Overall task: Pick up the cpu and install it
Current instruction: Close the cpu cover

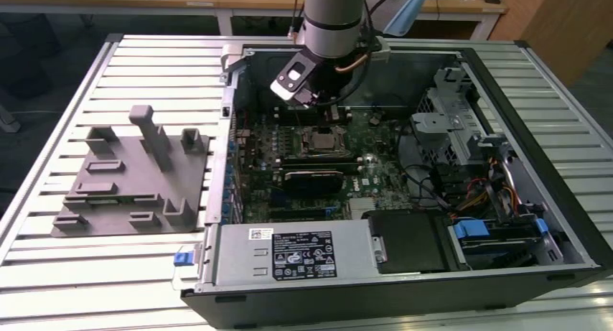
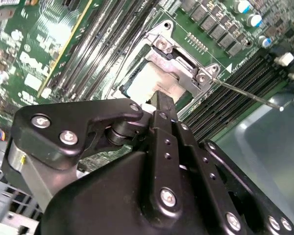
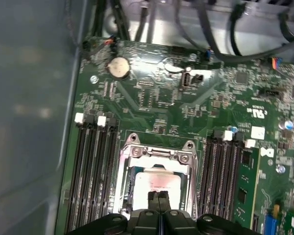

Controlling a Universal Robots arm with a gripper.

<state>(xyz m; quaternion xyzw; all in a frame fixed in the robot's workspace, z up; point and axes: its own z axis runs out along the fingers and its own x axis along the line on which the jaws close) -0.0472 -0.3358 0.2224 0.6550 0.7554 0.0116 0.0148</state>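
Gripper (image 3: 158, 195) is hanging right over the cpu (image 3: 154, 183), seen in both wrist views. Its two black fingers (image 3: 153, 200) are pressing flat together w/ just a hairline seam between them, so it's fully closed & gripping nothing. In the second wrist view the joined tips (image 2: 162, 98) are pointing down at one edge of the cpu's pale silvery top (image 2: 144, 81). Can't tell if they're touching the lid or hovering just above it.

The cpu is lying flat inside the socket (image 3: 132, 161), w/ the metal frame (image 2: 181, 66) sitting around it & screws showing at the frame's corners. A thin lever rod (image 2: 245, 93) is sticking out from the socket's side. Dark RAM slots (image 3: 93, 176) are running along both sides of the socket on the green mobo (image 3: 152, 98), & a coin cell (image 3: 119, 67) is sitting well apart from the cpu near the board's edge.

In the exterior view the arm (image 1: 331, 15) is reaching down into the open case (image 1: 536, 130), w/ the socket & cpu (image 1: 323, 139) just below its end. The grey tray (image 1: 105, 202) w/ upright posts is resting on the slatted table (image 1: 57, 273) to the exterior view's left of the case, well apart from the gripper. The PSU (image 1: 240, 266) is lying along the case's near edge.
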